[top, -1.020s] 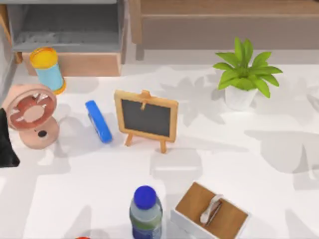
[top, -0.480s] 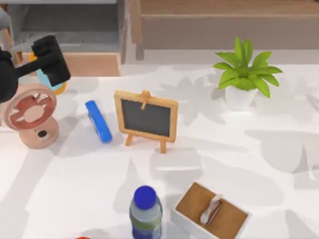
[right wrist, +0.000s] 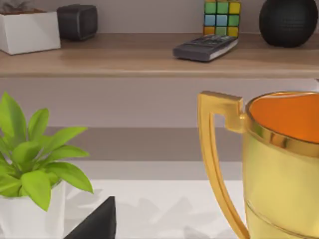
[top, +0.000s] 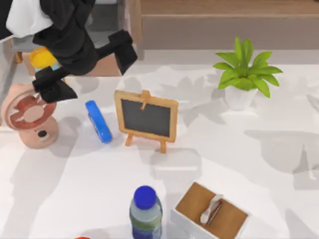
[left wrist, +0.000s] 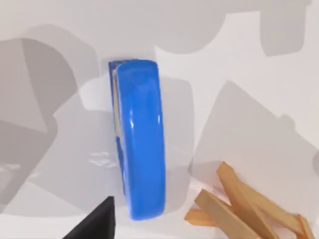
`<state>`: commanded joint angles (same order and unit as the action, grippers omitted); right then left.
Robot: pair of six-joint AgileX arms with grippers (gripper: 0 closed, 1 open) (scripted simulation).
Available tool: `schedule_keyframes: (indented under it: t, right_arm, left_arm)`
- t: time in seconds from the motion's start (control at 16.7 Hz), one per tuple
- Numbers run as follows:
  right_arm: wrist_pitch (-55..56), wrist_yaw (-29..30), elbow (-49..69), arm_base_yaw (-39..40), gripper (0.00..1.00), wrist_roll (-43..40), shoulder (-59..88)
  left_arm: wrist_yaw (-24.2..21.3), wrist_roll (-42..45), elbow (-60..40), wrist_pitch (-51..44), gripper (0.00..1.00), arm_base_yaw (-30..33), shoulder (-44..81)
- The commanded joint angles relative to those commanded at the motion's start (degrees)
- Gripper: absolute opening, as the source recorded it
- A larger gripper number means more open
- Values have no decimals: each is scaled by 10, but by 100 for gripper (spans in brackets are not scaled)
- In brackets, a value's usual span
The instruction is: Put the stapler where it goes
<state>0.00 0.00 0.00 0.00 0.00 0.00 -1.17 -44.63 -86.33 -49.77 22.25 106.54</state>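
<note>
The left gripper (top: 84, 62) hangs above the table's far left, its two black fingers (top: 122, 50) spread wide apart, one toward the grey open-fronted cabinet (top: 70, 30) and the other over the pink round desk fan (top: 30, 117). It grips nothing. The small bright blue glossy stapler (top: 98, 121) lies flat on the white table (top: 224, 164), below the spread fingers and apart from them.

In the left wrist view the stapler (left wrist: 141, 139) lies lengthwise, clear on both long sides, with bare table around it. The wooden legs of the small framed chalkboard on an easel (left wrist: 239, 209) come close to one rounded end without touching it. In the top view the chalkboard (top: 146, 118) stands just to the right of the stapler and the fan just to its left, so the stapler sits in a narrow lane between them. A light-blue cylinder with yellow ends (top: 44, 59) is partly covered by the arm.

Open table runs across the middle and right side. A green potted plant in a white pot (top: 242, 79) stands at far right. A clear bottle with a blue cap (top: 145, 209) and a white box with a wooden lid (top: 212, 211) sit at the near edge.

The right wrist view shows a gold trophy cup with a handle (right wrist: 269, 164) and a wooden shelf (right wrist: 149, 59); I cannot tell the state of the right gripper's jaws.
</note>
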Motion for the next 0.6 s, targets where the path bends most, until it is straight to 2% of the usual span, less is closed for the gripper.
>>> schedule_keyframes:
  t: [0.3,0.6]
  right_arm:
    - [0,0,0,0,100,0,0]
    - [0,0,0,0,100,0,0]
  left_arm:
    - [9,-41,-102,-94,100,3,154]
    - [16,-43,-117,-126,100,-8,188]
